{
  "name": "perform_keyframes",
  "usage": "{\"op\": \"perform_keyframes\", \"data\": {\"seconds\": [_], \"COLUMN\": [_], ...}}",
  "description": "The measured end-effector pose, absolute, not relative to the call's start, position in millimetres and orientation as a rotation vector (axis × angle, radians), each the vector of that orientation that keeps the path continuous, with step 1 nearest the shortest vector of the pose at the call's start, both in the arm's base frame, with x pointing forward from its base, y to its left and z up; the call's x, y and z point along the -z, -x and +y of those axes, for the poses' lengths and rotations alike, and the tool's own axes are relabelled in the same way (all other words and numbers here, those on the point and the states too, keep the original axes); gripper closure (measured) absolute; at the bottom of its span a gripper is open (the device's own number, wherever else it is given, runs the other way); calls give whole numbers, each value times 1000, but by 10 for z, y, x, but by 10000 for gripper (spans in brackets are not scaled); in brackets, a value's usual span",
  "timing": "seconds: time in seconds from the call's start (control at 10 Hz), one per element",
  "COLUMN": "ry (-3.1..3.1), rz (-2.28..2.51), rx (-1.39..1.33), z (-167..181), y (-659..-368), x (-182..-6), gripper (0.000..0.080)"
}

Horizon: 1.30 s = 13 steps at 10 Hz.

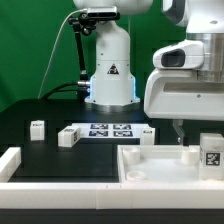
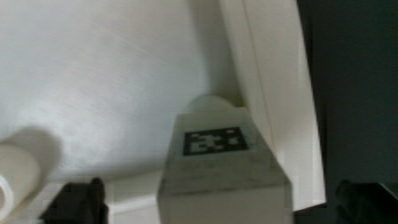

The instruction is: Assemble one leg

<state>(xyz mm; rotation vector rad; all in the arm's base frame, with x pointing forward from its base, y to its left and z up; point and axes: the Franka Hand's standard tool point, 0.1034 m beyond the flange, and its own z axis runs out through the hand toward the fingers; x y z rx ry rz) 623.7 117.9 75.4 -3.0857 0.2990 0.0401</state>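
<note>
Nearest to me, a white rail (image 1: 20, 160) is lying along the front edge of the black tabletop (image 1: 60, 165). Just behind it, the large white panel (image 1: 150, 165) is resting flat with its raised rim. The leg (image 1: 211, 152) is standing at the panel's corner on the exterior view's right, its tagged face turned toward the front; in the exterior view its long axis seems upright, though I cannot be sure. In the wrist view the leg (image 2: 217, 150) is sitting between the dark fingers (image 2: 75, 200), which are standing apart on either side and not touching it. The gripper (image 1: 180, 130) is hanging open just above the panel, holding nothing. Farther back, the marker board (image 1: 108, 130) is lying flat, with three small white blocks (image 1: 68, 137) (image 1: 37, 126) nearby.
</note>
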Motion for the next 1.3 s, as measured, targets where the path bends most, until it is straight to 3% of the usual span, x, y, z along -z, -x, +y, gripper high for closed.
{"op": "perform_keyframes", "data": {"seconds": [0.2,0.4,0.5,0.6,1.3], "ry": [3085,3085,3084,3080,2751], "rz": [312,312,322,355,1332], "rx": [-41,-41,-41,-39,-50], "z": [1180,1179,1179,1170,1170], "y": [-6236,-6236,-6236,-6238,-6247], "x": [-753,-753,-753,-752,-748], "gripper": [150,407,407,510,509]}}
